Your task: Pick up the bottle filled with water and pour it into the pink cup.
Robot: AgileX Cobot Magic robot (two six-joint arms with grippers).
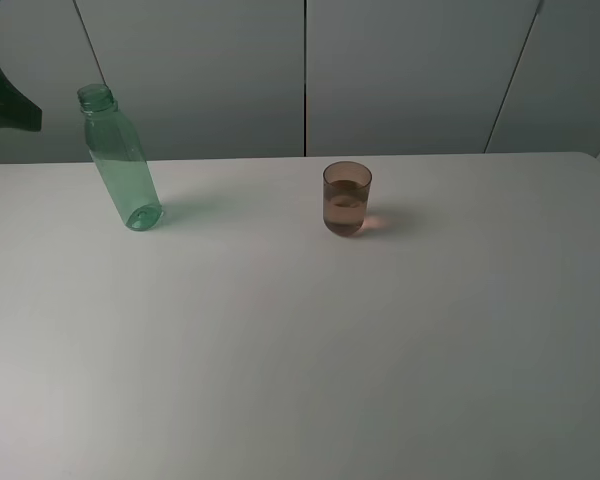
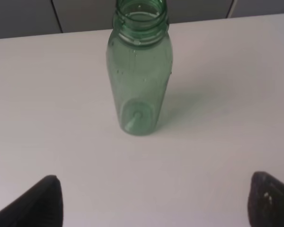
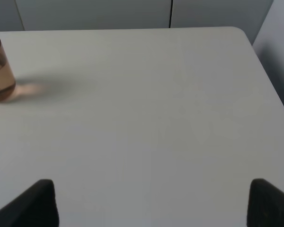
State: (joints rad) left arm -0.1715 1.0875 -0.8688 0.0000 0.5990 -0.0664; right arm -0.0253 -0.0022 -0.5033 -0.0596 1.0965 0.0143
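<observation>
- Tall transparent green plastic bottle (image 1: 120,160): clear tinted plastic, smooth glossy wall, droplets clinging inside; ribbed threaded neck, moulded base with a small centre nub seen through the wall in the left wrist view (image 2: 138,71).
- Small translucent brownish-pink plastic cup (image 1: 347,198): smooth, slightly glossy plastic, liquid showing through the wall; casts a pinkish glow on the surface beside it (image 3: 0,71).
- White table (image 1: 300,340): smooth, matt, even finish, no grain or texture visible; soft diffuse shadows, no sharp reflections.
- Grey wall panels (image 1: 400,70) behind: flat, matt, divided by thin dark seams.
- Dark fingertips (image 2: 38,203) of the left gripper: black, matt, material unclear, blurred.
</observation>
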